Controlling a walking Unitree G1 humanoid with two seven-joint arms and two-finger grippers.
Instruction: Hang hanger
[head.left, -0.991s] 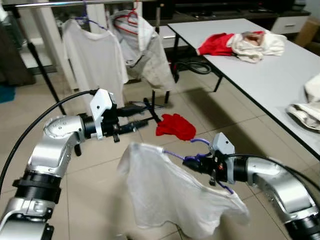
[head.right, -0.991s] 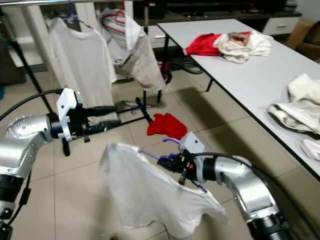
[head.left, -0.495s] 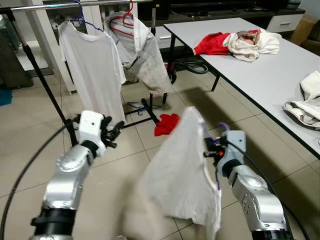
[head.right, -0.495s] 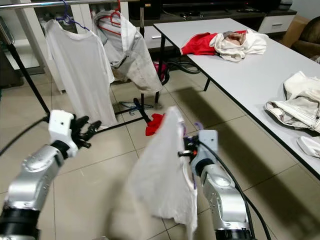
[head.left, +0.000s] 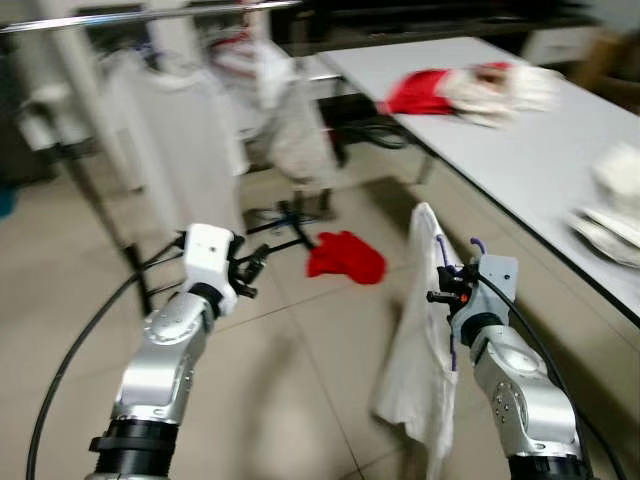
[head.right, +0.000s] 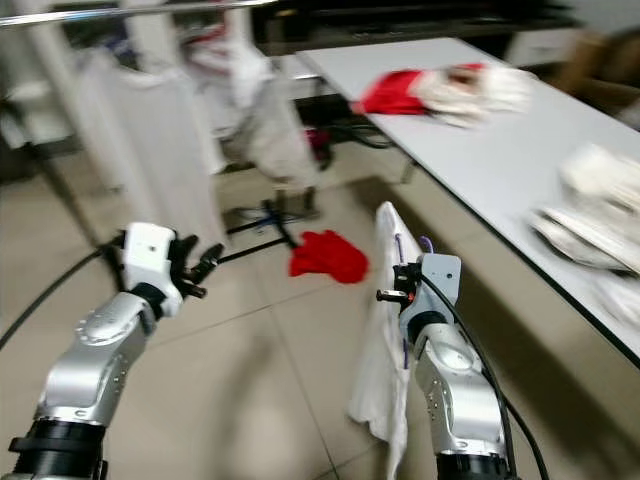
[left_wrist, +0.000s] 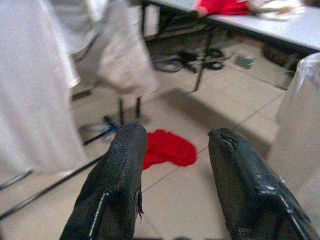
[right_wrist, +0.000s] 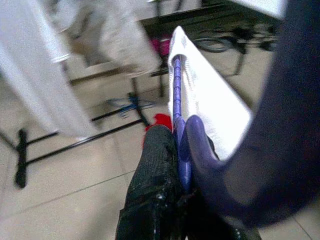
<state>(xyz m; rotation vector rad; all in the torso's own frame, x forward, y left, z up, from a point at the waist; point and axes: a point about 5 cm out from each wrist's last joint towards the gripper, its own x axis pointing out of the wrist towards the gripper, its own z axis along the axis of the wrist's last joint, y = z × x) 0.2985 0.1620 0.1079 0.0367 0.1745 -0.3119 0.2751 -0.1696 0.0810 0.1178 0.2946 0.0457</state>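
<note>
Now your right tool holds the purple hanger upright, its fingers pinched on the hanger's neck, and the white shirt has swung from a flat spread to a narrow drape at lower right of the frame. Your left tool has dropped lower and sits at left centre, fingers spread and holding nothing. Everything blurs, so your head is turning; the rail runs across the upper left, well apart from the hanger. A red cloth lies on the floor between your arms. Hanging is not yet done: you likely need to close on the rail and lift the hook over it.
</note>
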